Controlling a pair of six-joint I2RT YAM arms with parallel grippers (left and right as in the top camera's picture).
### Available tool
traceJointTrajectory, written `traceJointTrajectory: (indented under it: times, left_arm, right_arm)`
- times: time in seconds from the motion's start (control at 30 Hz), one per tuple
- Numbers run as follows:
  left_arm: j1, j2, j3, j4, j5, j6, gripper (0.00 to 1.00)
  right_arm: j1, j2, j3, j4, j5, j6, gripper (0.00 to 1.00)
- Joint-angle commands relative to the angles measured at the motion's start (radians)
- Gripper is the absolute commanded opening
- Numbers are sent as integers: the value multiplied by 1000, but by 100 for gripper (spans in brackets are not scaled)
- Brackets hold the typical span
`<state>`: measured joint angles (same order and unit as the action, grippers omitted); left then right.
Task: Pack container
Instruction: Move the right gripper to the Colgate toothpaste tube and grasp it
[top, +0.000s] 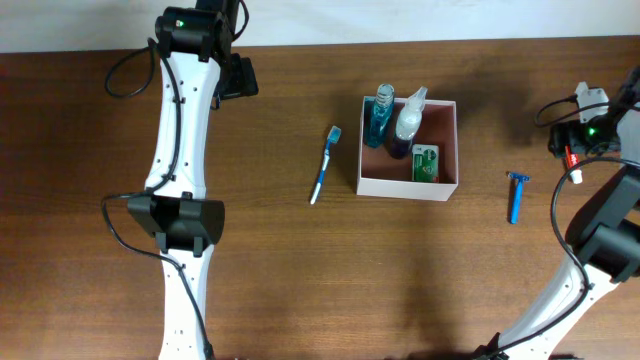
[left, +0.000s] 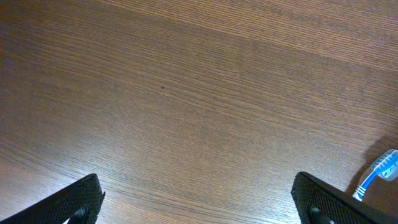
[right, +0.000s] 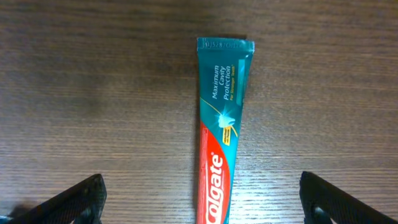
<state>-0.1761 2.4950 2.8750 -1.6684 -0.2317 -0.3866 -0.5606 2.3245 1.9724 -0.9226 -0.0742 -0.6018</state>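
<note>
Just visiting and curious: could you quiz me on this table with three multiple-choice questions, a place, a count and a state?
1. Relative to the container, the toothbrush lies: A inside it; B across its rim; C beside it on the table.
2. Items inside the container: A one; B three; C six.
3. The right gripper is: A open over the toothpaste; B shut on the toothpaste; C shut on the toothbrush.
Answers: C, it rests on wood outside the walls; B, blue bottle, spray bottle, green packet; A, its fingers stand wide of the tube.
</note>
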Motion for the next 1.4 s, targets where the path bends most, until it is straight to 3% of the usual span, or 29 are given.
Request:
traceJointTrajectory:
  times: [0.0, 0.57, 0.73, 1.03, 1.17, 1.3, 1.37]
  left_arm:
    - [6, 0, -2, -1, 5, -6, 99]
    - [6, 0, -2, -1, 5, -6, 99]
    - [6, 0, -2, -1, 5, -6, 100]
    - [6, 0, -2, -1, 5, -6, 99]
    - [6, 0, -2, -1, 5, -6, 99]
    - [6, 0, -2, -1, 5, -6, 99]
    - [6, 0, -2, -1, 5, -6, 99]
  right_arm:
    - [4, 39, -9, 3, 27, 20, 94]
    - [4, 106, -10, 11, 27, 60, 89]
    - [3, 106, -10, 19, 27, 60, 78]
    - [-11, 106, -9, 23, 41, 60, 68]
    - [-23, 106, -9, 22, 34, 61, 53]
    - [-33, 106, -9, 21, 34, 85, 52]
    - [-39, 106, -9, 18, 35, 87, 45]
